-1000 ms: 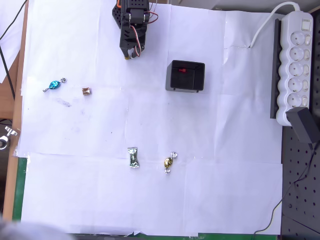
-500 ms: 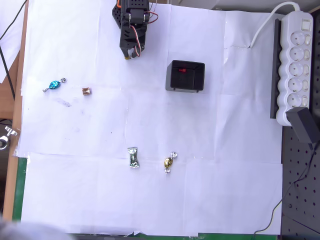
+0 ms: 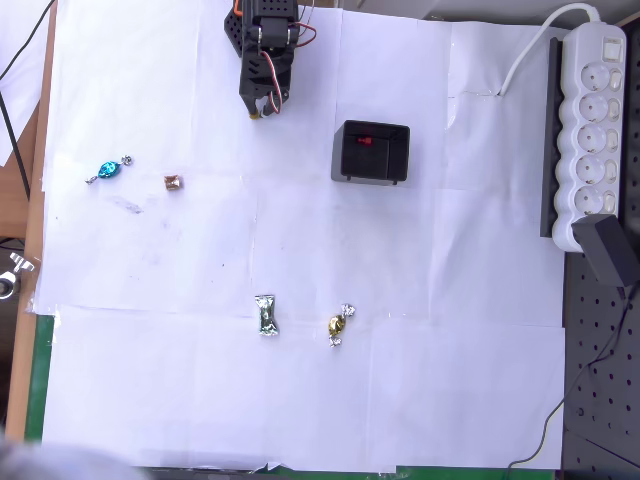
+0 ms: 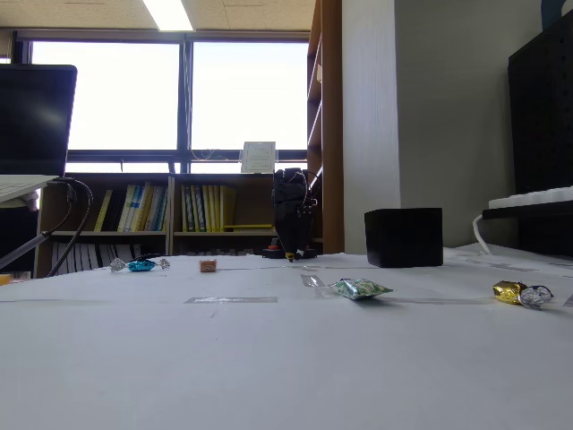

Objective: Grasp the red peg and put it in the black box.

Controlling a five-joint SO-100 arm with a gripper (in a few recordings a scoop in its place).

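Inside the thick-walled square black box (image 3: 372, 153) lies the small red peg (image 3: 364, 140); the pincer's (image 3: 262, 110) jaw state is unclear.

- Looks like an office or study room: bookshelves (image 4: 179, 210) packed with books run under wide windows (image 4: 188, 94).
- Ceiling strip light (image 4: 168, 13) overhead.
- White paper-covered table (image 3: 300, 240), power strip (image 3: 592, 120), perhaps a monitor (image 4: 36, 121) at left.
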